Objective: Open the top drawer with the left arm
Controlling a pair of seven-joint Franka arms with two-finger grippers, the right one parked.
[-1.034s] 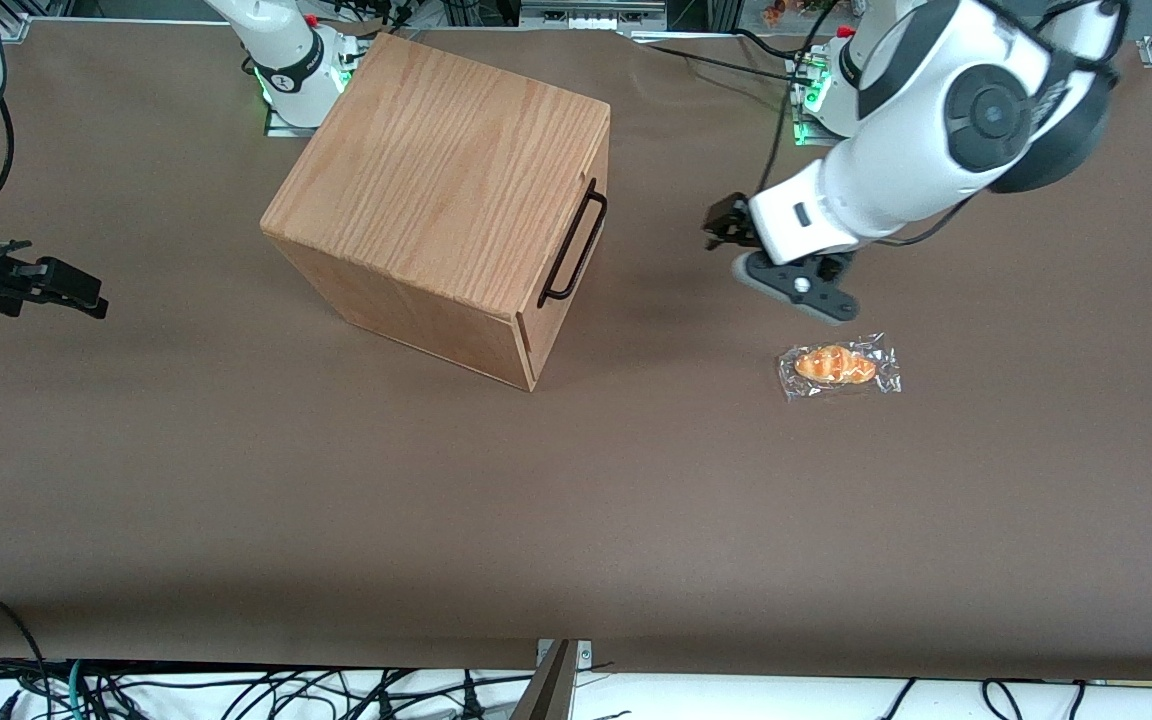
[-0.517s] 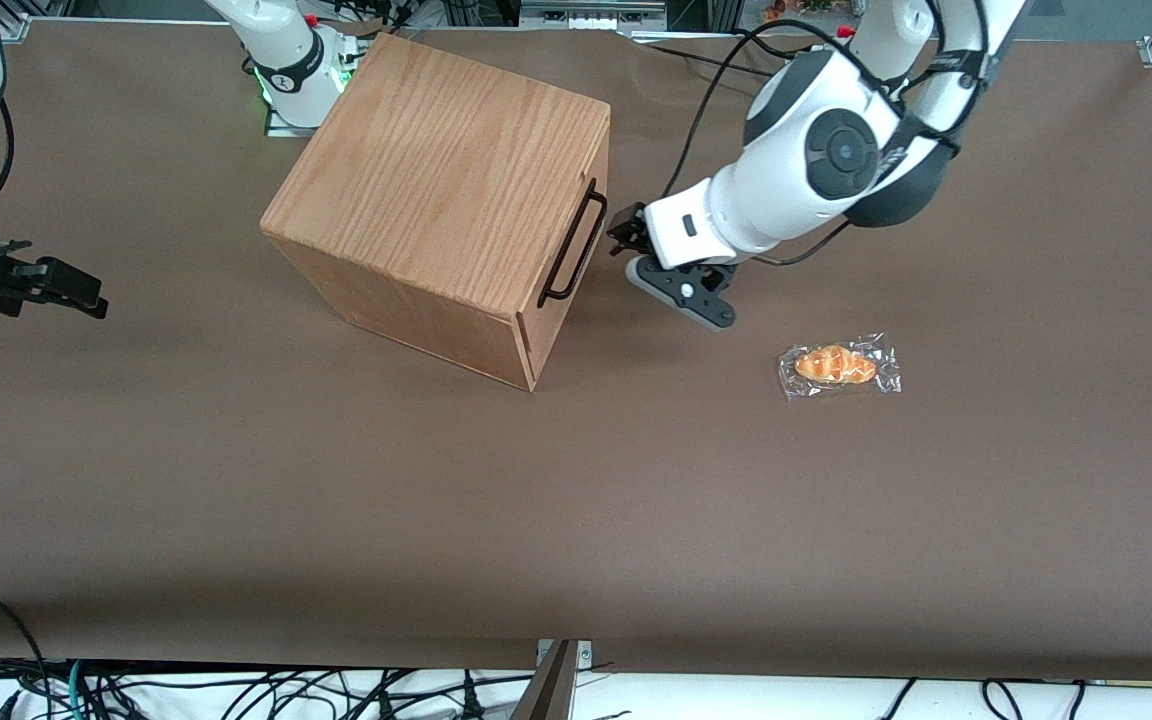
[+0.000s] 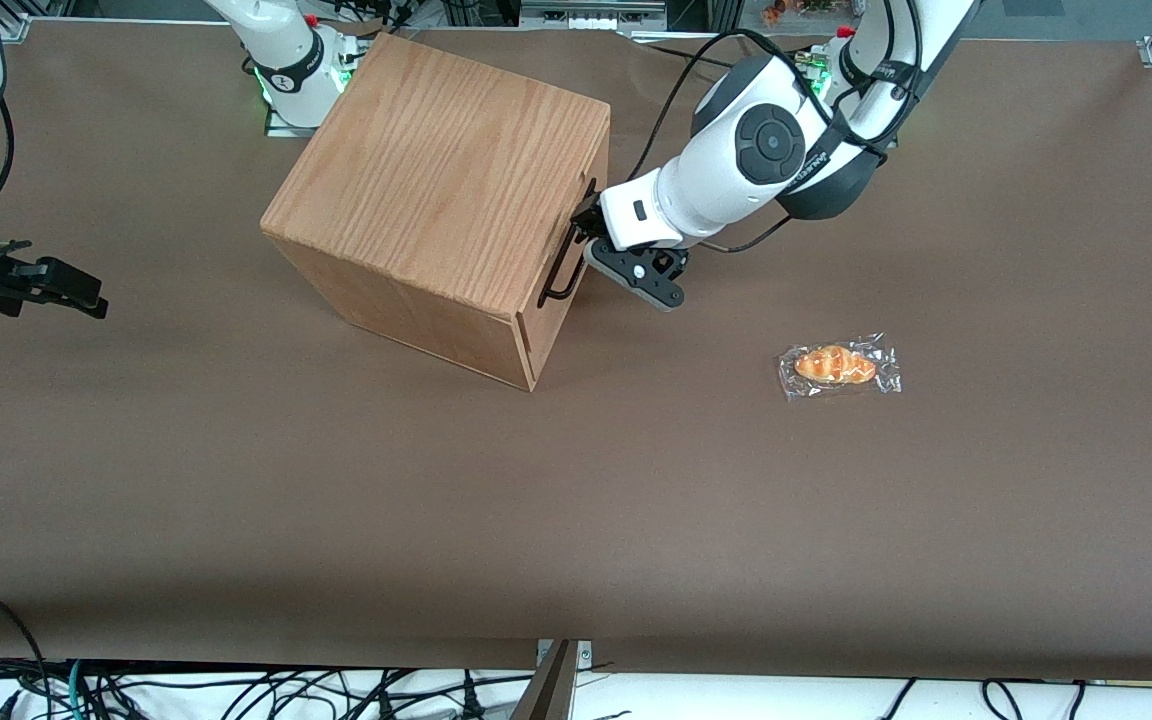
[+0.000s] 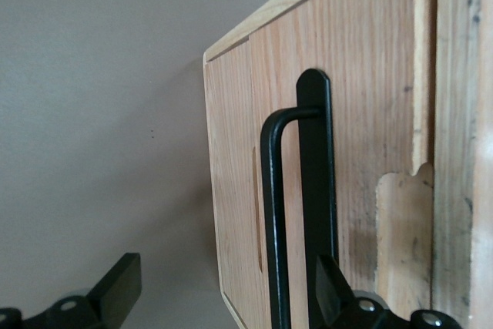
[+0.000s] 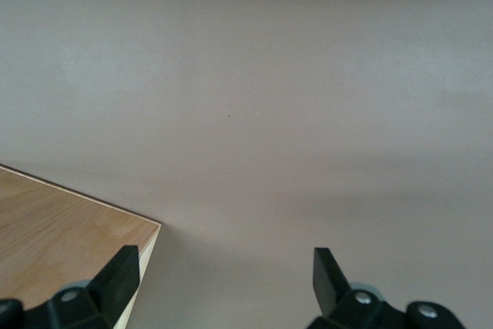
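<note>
The oak-grain box [image 3: 446,180] stands on the brown table with its front turned toward the working arm's end. The top drawer [image 4: 362,113] sits flush in the box. Its thin black bar handle [image 3: 570,250] [image 4: 275,213] runs along the drawer front. My left arm [image 3: 766,150] reaches in front of the drawer, with the gripper [image 3: 588,222] [image 4: 223,298] at the handle. The gripper is open. One finger [image 4: 115,290] is off the box's edge over the table. The other finger [image 4: 331,290] is against the drawer front, with the handle bar between the two, untouched.
A wrapped orange pastry [image 3: 839,366] lies on the table toward the working arm's end, nearer the front camera than the gripper. A corner of the box top [image 5: 69,236] shows in the right wrist view. Cables hang along the table's front edge [image 3: 336,690].
The left arm has swung from near the pastry across to the box, and the gripper now straddles the handle. The drawer has not moved.
</note>
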